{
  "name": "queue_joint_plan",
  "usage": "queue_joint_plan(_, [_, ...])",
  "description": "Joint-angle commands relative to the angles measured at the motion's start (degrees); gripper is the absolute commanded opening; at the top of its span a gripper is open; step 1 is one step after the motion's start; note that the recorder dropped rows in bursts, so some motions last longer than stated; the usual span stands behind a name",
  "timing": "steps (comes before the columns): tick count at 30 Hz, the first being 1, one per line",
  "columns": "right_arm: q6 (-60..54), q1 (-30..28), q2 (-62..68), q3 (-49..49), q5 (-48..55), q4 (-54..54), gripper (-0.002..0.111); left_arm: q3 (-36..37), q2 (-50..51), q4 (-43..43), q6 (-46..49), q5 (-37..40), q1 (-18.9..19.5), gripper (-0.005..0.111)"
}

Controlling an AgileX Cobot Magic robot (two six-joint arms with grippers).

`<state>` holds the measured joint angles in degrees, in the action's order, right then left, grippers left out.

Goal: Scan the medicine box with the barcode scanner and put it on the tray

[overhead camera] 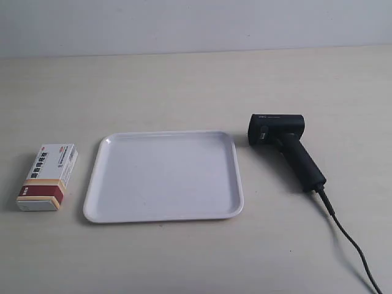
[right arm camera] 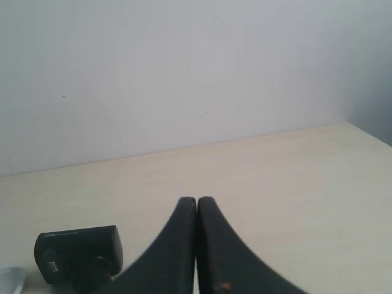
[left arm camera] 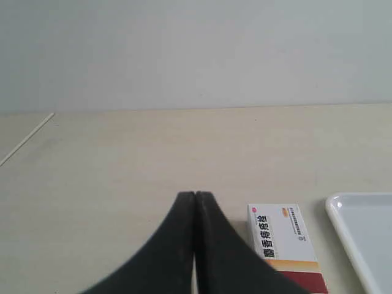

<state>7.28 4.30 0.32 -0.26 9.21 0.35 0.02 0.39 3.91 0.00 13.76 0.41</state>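
Note:
The medicine box (overhead camera: 48, 176) lies flat on the table at the exterior view's left, its dark red and orange band toward the near end. The white tray (overhead camera: 98, 184) sits beside it in the middle and holds nothing. The black barcode scanner (overhead camera: 283, 144) lies at the exterior view's right, its cable (overhead camera: 349, 242) trailing toward the near edge. Neither arm shows in the exterior view. My left gripper (left arm camera: 195, 195) is shut and holds nothing, well above the table. My right gripper (right arm camera: 196, 199) is shut, holding nothing, well above the table.
The pale wooden table (overhead camera: 196, 79) runs back to a plain white wall (overhead camera: 196, 24). A thin white line (left arm camera: 27, 138) crosses the tabletop in the left wrist view. The table's edge (right arm camera: 367, 131) shows in the right wrist view.

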Motion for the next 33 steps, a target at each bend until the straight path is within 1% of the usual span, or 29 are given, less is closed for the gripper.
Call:
queue_joint_plan(1, [0.0,-0.3,-0.3,0.3,-0.3,-0.4,0.001,0.0,-0.4,-0.1,0.0,0.1,0.3,0.0])
queue_joint_plan(6, [0.0,-0.3,-0.3,0.3,-0.3,-0.4,0.001,0.0,-0.4,-0.1,0.0,-0.2,0.3,0.0])
queue_joint_plan(9, [0.0,-0.3,-0.3,0.3,-0.3,-0.4,0.001,0.0,-0.4,-0.1,-0.5,-1.9,0.3,0.0])
queue_joint_plan(12, [0.0,-0.3,-0.3,0.3,-0.3,-0.4,0.001,0.0,-0.4,-0.7,-6.1,-3.9,0.3,0.0])
queue_joint_plan(15, [0.0,-0.3,-0.3,0.3,-0.3,-0.4,0.001,0.0,-0.4,-0.7,-14.5,-6.4,0.3,0.0])
queue_joint_plan(17, [0.0,-0.3,-0.3,0.3,-0.3,-0.4,0.001,0.0,-0.4,-0.7,-17.9,-7.2,0.3,0.0])
queue_joint_plan(19, [0.0,-0.3,-0.3,0.3,-0.3,-0.4,0.001,0.0,-0.4,-0.7,-19.6,-10.0,0.3,0.0])
queue_joint_plan(22, [0.0,-0.3,-0.3,0.3,-0.3,-0.4,0.001,0.0,-0.4,-0.7,-23.9,-18.5,0.3,0.0])
queue_joint_plan(24, [0.0,-0.3,-0.3,0.3,-0.5,-0.4,0.001,0.0,-0.4,0.0,-24.4,-24.7,0.3,0.0])
queue_joint_plan(26, [0.0,-0.3,-0.3,0.3,-1.6,-0.4,0.001,-0.1,0.0,0.2,-24.2,-26.6,0.3,0.0])
queue_joint_plan(28, [0.4,-0.3,-0.3,0.3,-2.4,-0.4,0.001,-1.6,2.7,0.2,-23.6,-26.7,0.3,0.0])
queue_joint_plan(31, [0.4,-0.3,-0.3,0.3,-2.8,-0.4,0.001,-3.6,9.6,0.2,-20.8,-26.7,0.3,0.0])
queue_joint_plan(33, [0.4,-0.3,-0.3,0.3,-2.8,-0.4,0.001,-4.6,16.0,0.2,-20.2,-26.7,0.3,0.0])
